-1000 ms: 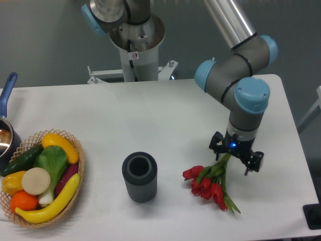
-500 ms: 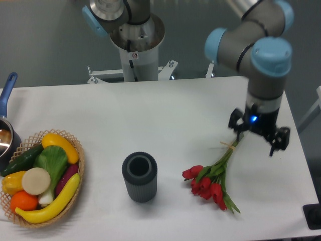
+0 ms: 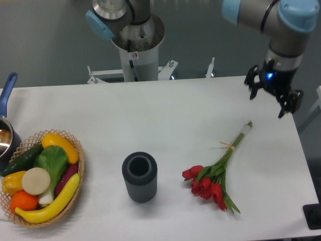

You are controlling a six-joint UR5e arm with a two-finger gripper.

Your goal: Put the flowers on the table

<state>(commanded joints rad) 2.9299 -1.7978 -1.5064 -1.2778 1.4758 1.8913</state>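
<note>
The flowers (image 3: 215, 170) lie flat on the white worktop (image 3: 165, 120), right of centre, red heads toward the near edge and tied stems slanting up to the far right; the tool (image 3: 274, 98) hangs above the far right corner, well apart from the stem ends, its fingers spread wide and holding nothing. A dark ribbed vase (image 3: 139, 177) stands upright left of the blooms; a woven basket (image 3: 80, 160) of vegetables sits at the left edge, beside a pot (image 3: 6, 135) with a blue handle.
</note>
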